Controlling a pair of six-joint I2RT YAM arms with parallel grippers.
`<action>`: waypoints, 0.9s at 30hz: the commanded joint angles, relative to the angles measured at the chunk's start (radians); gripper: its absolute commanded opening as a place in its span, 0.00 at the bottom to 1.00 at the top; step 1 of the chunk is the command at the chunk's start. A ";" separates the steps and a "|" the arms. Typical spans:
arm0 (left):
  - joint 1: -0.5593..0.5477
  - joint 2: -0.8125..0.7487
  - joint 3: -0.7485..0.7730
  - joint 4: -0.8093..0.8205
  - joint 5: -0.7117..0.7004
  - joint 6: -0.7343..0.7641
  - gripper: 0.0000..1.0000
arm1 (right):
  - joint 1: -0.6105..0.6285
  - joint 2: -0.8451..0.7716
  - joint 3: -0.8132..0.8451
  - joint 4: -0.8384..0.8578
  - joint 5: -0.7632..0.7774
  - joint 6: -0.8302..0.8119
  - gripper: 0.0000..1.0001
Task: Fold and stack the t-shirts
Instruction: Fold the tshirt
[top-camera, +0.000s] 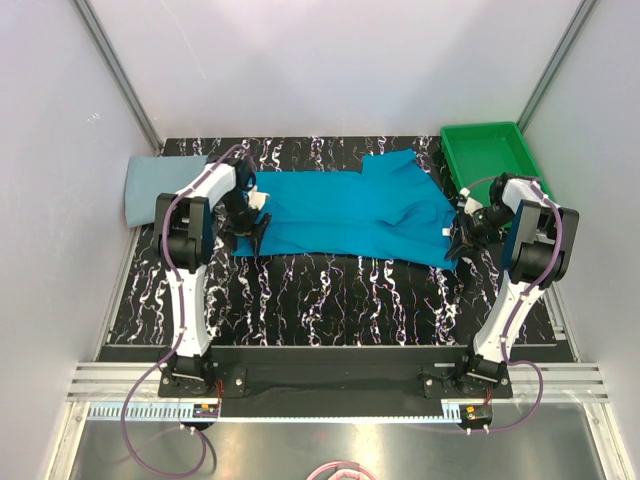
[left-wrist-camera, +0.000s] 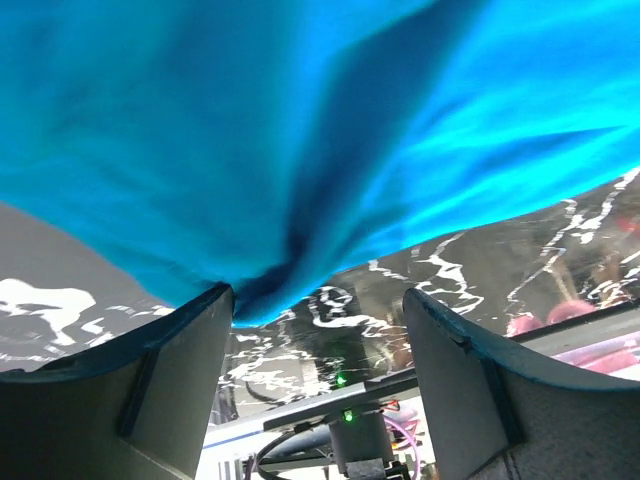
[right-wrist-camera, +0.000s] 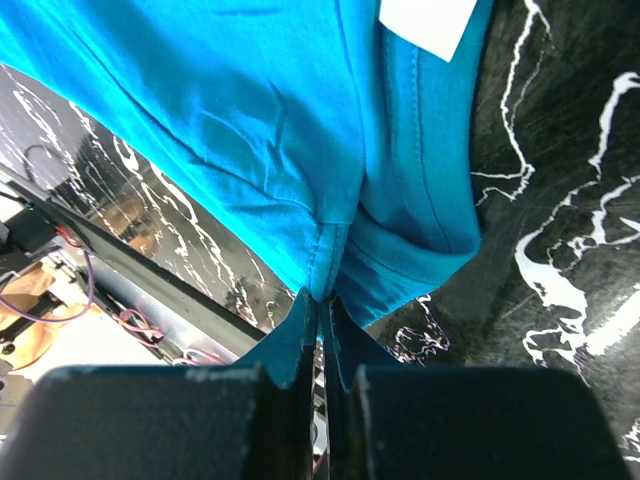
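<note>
1. Right gripper (right-wrist-camera: 322, 312): we see the fingers pressed together, pinching a stitched hem of the teal shirt (right-wrist-camera: 230, 130). The cloth runs away from the fingertips in long creases.
2. A white label (right-wrist-camera: 425, 25) sits on the same shirt, up from the pinch, near the cloth's edge.
3. Left gripper (left-wrist-camera: 318, 296): the fingers stand spread wide. The teal shirt (left-wrist-camera: 300, 120) fills the view ahead of them, and one dark fold comes down to the tip of one finger (left-wrist-camera: 205, 320). We cannot tell whether it touches.
4. From above, the left gripper (top-camera: 247, 218) is at the shirt's left end and the right gripper (top-camera: 465, 236) at its near right corner.
5. The teal shirt (top-camera: 350, 210) lies spread across the middle of the black marbled table (top-camera: 330, 290), long side left to right, rumpled at the right.
6. The grey-blue shirt (top-camera: 155, 187) lies at the far left of the table, beyond the left arm, apart from the teal one.
7. A green tray (top-camera: 490, 155) sits at the far right corner, just beside the teal shirt's right end.
</note>
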 joint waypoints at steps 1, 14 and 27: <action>0.016 -0.012 -0.003 0.004 -0.049 -0.004 0.75 | -0.009 -0.014 0.042 -0.046 0.034 -0.029 0.01; 0.025 -0.053 0.067 0.016 -0.066 -0.001 0.71 | -0.009 -0.010 0.025 -0.077 0.048 -0.051 0.01; 0.002 -0.139 -0.033 0.033 -0.134 -0.030 0.63 | -0.009 0.001 0.047 -0.072 0.025 -0.031 0.01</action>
